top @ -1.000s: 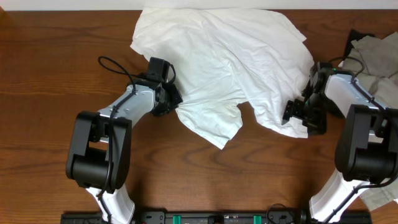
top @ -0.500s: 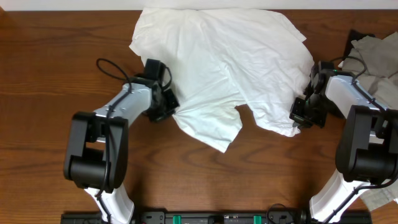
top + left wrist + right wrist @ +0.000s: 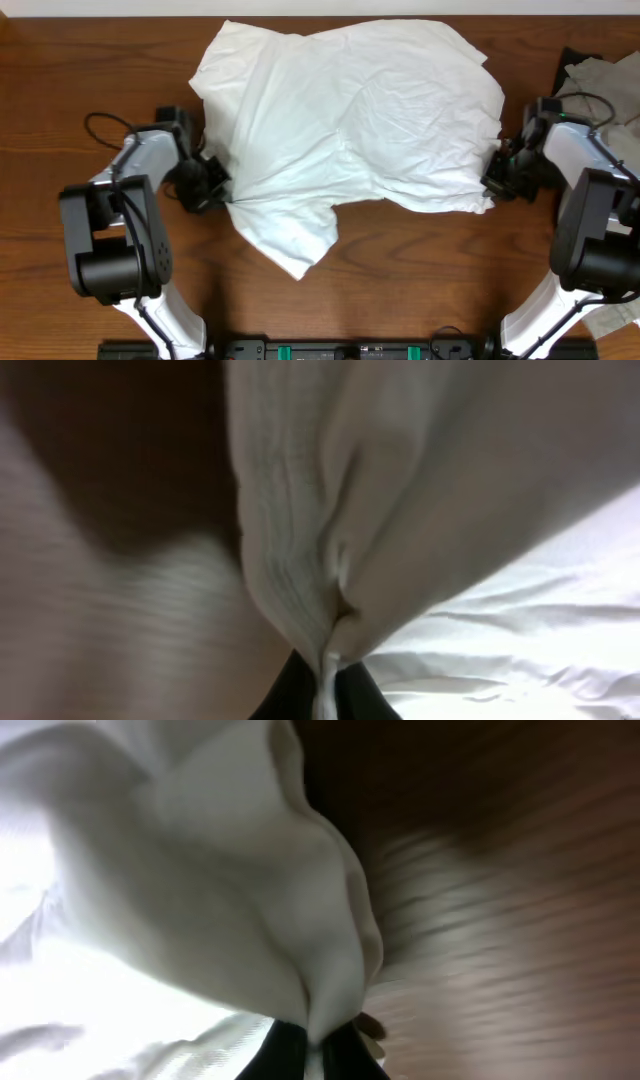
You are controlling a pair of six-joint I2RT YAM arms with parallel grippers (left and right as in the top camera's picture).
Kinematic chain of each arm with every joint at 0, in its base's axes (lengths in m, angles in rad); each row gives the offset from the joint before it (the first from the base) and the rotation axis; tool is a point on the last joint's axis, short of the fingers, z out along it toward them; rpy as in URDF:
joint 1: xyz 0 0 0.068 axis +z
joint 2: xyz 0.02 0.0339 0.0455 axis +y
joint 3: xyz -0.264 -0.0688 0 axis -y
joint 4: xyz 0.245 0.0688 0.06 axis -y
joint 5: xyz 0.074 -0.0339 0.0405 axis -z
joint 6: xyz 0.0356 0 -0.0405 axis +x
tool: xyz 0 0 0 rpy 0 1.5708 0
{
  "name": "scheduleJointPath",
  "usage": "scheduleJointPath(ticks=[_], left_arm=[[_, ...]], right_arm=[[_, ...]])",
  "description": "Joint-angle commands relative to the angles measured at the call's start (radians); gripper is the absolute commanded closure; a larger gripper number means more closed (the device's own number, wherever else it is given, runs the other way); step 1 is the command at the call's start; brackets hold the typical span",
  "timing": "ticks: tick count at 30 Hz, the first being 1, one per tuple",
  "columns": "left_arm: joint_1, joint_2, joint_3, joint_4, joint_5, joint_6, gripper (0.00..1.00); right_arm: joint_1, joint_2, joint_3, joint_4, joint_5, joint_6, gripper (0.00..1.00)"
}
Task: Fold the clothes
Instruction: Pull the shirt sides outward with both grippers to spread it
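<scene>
My left gripper (image 3: 218, 188) and right gripper (image 3: 494, 181) both pinch the white shirt (image 3: 350, 110), spread out on the table (image 3: 420, 280)

left wrist view: white t-shirt (image 3: 400, 490) fills the frame from 11 o'clock round to 5 o'clock. a fold of it runs down to 6 o'clock, where the left gripper (image 3: 325, 692) is closed on it, cloth pinched between two dark fingers (image 3: 283, 698). stitched, ribbed edge visible on the 9 o'clock side of the fold. brighter wrinkled cloth lies at 4 o'clock. brown wooden table (image 3: 120, 610) from 7 to 10 o'clock, blurred, darker toward 11 o'clock.
</scene>
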Motion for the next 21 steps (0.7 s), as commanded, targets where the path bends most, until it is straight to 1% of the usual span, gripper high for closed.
scheduleJointPath(ticks=[1, 6, 13, 21], left_arm=[[0.053, 0.084, -0.021, -0.024, -0.164, 0.073, 0.94], [0.082, 0.084, 0.006, -0.071, -0.164, 0.073, 0.94], [0.083, 0.075, 0.010, -0.169, -0.164, 0.056, 0.94], [0.083, -0.035, 0.010, -0.241, -0.164, 0.042, 0.94]], right_arm=[[-0.033, 0.021, 0.046, -0.023, 0.031, 0.014, 0.99], [-0.040, 0.021, 0.089, -0.053, 0.055, 0.014, 0.99], [-0.041, 0.021, 0.091, -0.054, 0.082, 0.014, 0.99], [-0.041, 0.021, 0.091, -0.094, 0.108, 0.037, 0.99]])
